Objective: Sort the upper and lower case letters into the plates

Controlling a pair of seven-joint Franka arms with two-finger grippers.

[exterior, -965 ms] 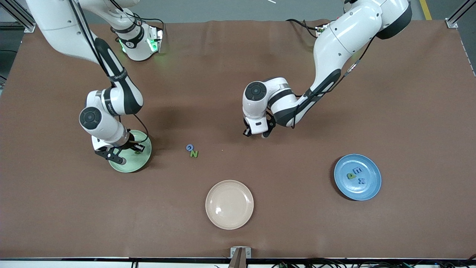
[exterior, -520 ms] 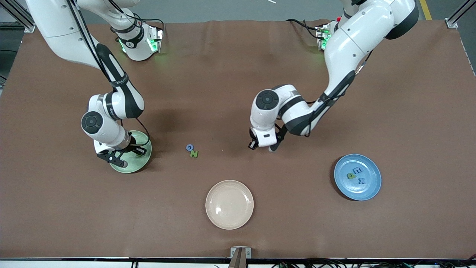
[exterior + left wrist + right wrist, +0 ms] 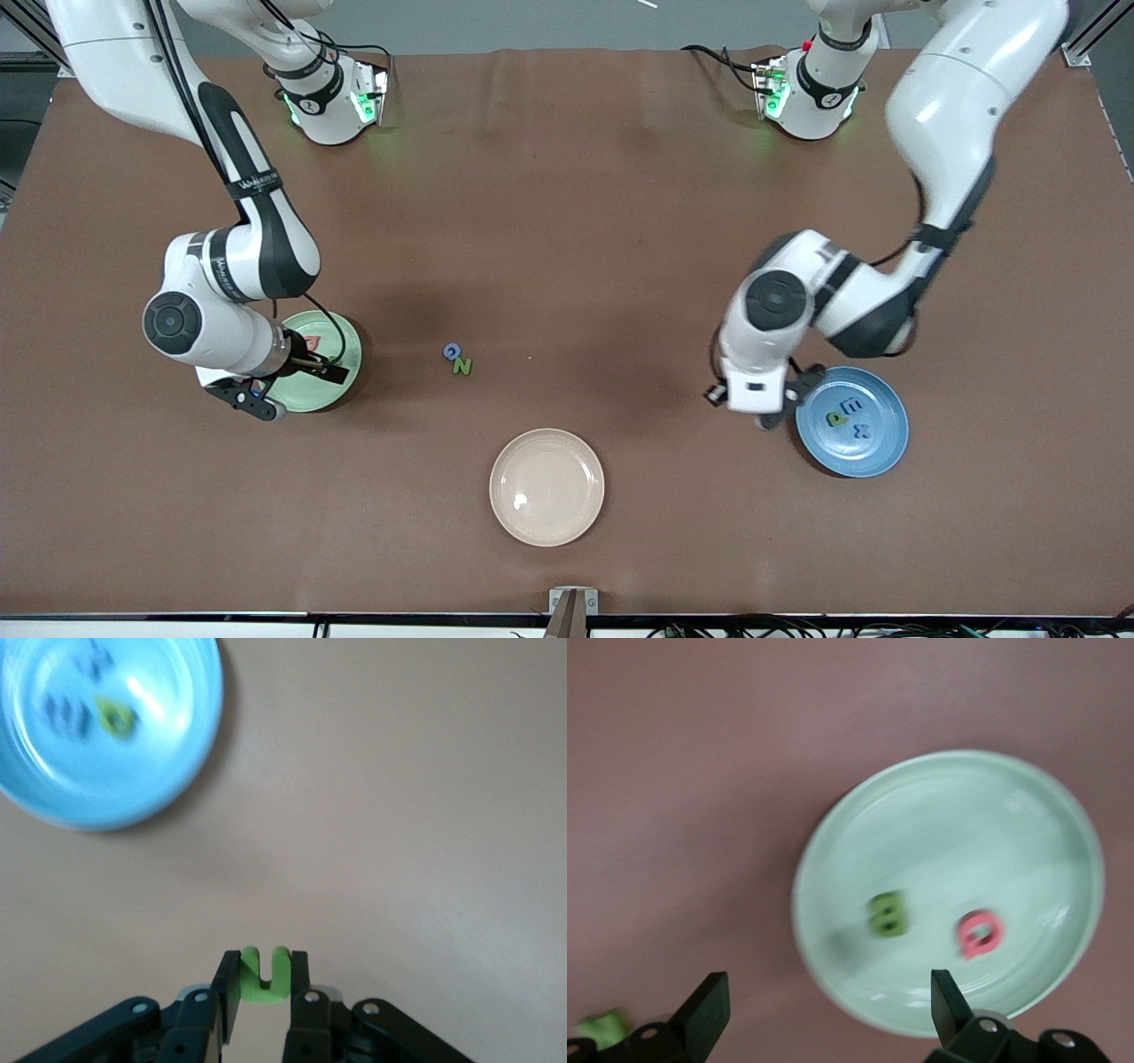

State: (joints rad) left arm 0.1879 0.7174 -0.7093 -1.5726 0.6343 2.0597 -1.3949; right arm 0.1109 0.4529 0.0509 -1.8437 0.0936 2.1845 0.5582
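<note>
My left gripper is shut on a green U-shaped letter. It hangs over the table just beside the rim of the blue plate. That plate holds a green letter and two blue ones. My right gripper is open and holds nothing, over the edge of the mint green plate. In that plate lie a pink letter and a green letter. A blue letter and a green N lie on the table between the plates.
A cream-beige plate with nothing in it sits nearer the front camera, at mid-table. The brown table surface stretches toward both arm bases.
My left arm has carried the green letter from mid-table to the blue plate's rim. My right gripper has opened and risen; a pink letter now shows in the mint plate.
</note>
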